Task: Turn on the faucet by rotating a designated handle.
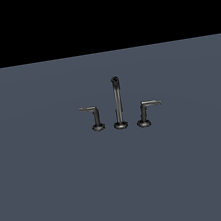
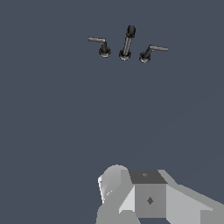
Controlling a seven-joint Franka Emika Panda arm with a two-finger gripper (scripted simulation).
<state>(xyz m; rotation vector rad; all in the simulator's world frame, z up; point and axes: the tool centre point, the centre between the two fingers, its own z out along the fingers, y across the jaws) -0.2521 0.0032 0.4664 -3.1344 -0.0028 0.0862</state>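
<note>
The faucet (image 1: 117, 104) stands on a flat grey-blue surface, with a tall thin spout (image 1: 117, 101) in the middle and a short lever on each side. The designated handle (image 1: 150, 107) is the lever on the exterior view's right, with a leaning post and a paler, thicker arm. The twin lever (image 1: 93, 116) on the left has a thinner arm. In the wrist view the spout (image 2: 127, 43), designated handle (image 2: 152, 50) and twin lever (image 2: 99, 44) look small and far off. Only grey blocks of my gripper (image 2: 148, 197) show, well short of the faucet, and its fingers cannot be made out. The exterior view does not show it.
The grey-blue surface (image 1: 54, 192) spreads around the faucet on all sides, with a black background above its far edge. Nothing else stands on it.
</note>
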